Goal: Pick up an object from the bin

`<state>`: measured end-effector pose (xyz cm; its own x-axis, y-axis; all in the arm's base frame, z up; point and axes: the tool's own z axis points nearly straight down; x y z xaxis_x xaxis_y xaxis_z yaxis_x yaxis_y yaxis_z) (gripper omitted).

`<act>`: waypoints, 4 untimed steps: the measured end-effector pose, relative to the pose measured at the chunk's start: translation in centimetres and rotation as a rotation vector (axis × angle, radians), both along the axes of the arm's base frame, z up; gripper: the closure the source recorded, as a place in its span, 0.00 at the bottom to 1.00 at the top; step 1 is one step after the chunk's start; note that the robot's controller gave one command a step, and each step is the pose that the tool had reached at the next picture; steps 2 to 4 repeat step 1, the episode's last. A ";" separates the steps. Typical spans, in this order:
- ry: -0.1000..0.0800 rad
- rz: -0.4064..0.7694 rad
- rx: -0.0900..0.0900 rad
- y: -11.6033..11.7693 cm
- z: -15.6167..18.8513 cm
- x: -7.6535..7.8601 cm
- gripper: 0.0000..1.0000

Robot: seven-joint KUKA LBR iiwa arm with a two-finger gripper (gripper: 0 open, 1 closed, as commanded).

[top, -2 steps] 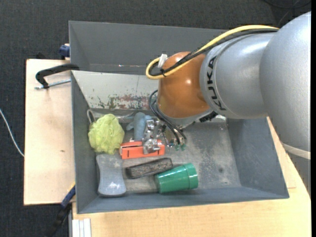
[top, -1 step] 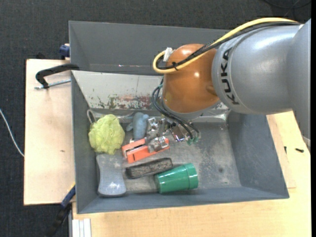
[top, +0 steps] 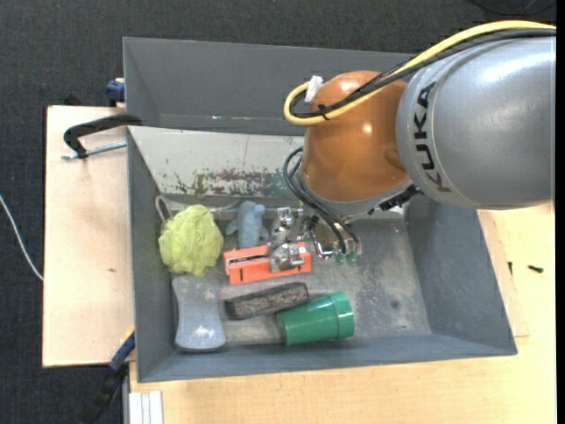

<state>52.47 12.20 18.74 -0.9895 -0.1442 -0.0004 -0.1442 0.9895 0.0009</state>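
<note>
My gripper [top: 309, 247] hangs below the arm's wrist, low in the middle of the bin, and stands open with nothing between its fingers. Its left finger [top: 287, 241] is at the right end of an orange flat tool [top: 252, 265]; whether it touches I cannot tell. The right finger [top: 335, 244] is over bare bin floor. A blue-grey lump [top: 250, 223] lies just left of the gripper. Below the orange tool lies a dark oblong bar [top: 265, 300], and a green plastic cup [top: 318, 319] lies on its side near the front wall.
A yellow-green fluffy ball [top: 190, 239] sits by the left wall, with a pale grey-blue scoop-shaped piece [top: 196, 323] in the front left corner. The right half of the bin floor is bare. The arm's wrist covers the back middle.
</note>
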 end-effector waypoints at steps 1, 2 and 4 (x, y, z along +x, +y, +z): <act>-0.001 -0.188 0.002 -1.1 3.2 0.6 1.00; -0.001 -0.188 0.002 -1.1 3.2 0.6 1.00; -0.001 -0.188 0.002 -1.1 3.2 0.6 1.00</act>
